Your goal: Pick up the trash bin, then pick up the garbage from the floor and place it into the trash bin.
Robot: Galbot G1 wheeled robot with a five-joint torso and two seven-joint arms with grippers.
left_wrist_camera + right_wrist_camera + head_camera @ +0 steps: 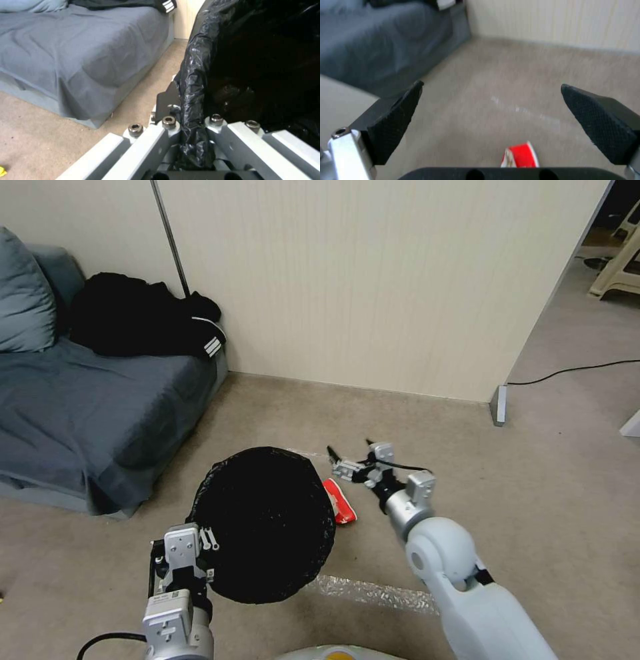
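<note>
My right arm is a smooth pale grey-white shell with a rounded joint, narrowing to a silver metal wrist. Its hand (348, 455) is bare aluminium with a thin black cable, and its fingers (603, 125) carry black cross-hatched pads. My left hand (208, 543) is silver block metal with dark socket-head screws, a small printed label and a black cable trailing toward 7 o'clock.

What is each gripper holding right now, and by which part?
The left gripper grips the trash bin by its liner-covered rim. The right gripper is open and empty above the red-white packet.
</note>
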